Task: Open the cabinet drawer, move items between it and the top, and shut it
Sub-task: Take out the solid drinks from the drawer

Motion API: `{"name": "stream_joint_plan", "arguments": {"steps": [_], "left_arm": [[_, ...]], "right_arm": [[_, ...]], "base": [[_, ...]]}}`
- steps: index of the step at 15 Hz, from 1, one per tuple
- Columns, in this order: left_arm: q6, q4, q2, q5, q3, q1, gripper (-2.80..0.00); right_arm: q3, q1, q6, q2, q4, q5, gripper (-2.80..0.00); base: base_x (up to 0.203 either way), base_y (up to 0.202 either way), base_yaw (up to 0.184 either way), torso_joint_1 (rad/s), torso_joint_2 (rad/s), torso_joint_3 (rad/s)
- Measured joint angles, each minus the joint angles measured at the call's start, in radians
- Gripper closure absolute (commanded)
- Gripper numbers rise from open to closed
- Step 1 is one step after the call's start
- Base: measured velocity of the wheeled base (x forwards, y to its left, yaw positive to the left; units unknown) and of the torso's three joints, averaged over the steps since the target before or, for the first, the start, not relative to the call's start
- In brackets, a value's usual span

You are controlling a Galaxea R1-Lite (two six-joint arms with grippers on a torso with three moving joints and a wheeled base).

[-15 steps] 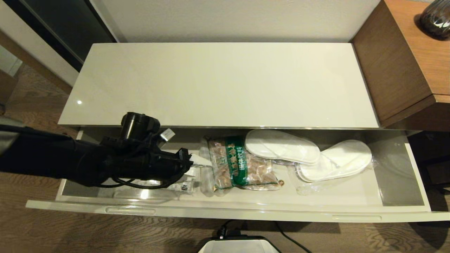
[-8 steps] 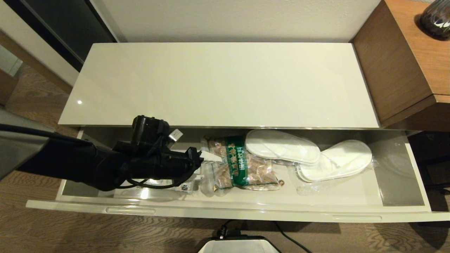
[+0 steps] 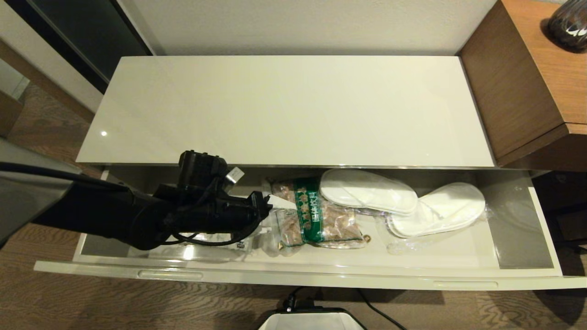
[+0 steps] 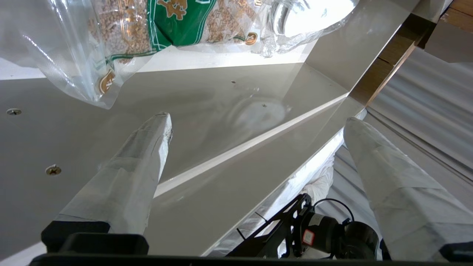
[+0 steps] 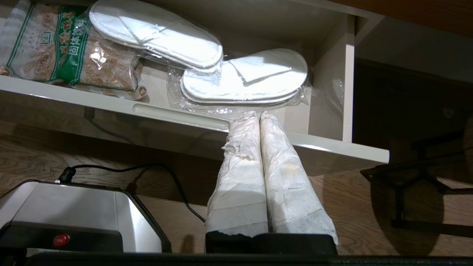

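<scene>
- Left gripper (image 3: pixel 279 206): inside the pulled-out drawer, left of centre, reaching in from the left; fingers (image 4: pixel 144 155) spread wide with nothing between them, the tips at the left edge of the snack bag.
- Snack bag (image 3: pixel 312 213): clear, brown contents, green band; lies flat on the drawer floor near the middle, just right of the left gripper.
- Clear wrapped item (image 3: pixel 238 240): mostly hidden under the left arm, left of the snack bag; what it is cannot be told.
- Slippers (image 3: pixel 403 201): white, in clear plastic wrap, two overlapping pairs right of the snack bag, the farther pair touching the bag's far right corner.
- Cabinet drawer (image 3: pixel 518 229): glossy beige, drawn fully toward the near side; two slot handles in its front.
- Top (image 3: pixel 293 110): long glossy beige surface, far side of the drawer.
- Right gripper (image 5: pixel 258 114): fingers pressed together, empty, low in front of the drawer's near right end, above the wooden floor (image 5: pixel 147 199).
- Brown wooden unit (image 3: pixel 527 78): stands to the right of the top.
</scene>
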Motion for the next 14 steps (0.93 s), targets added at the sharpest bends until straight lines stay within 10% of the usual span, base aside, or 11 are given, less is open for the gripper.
{"name": "stream_joint_plan", "arguments": {"steps": [14], "left_arm": [[-0.105,0.002,0.07,0.008,-0.185,0.004,-2.8]], "right_arm": [[0.0,0.0,0.0,0.0,0.0,0.0,0.0]], "base": [[0.0,0.0,0.0,0.0,0.0,0.0]]}}
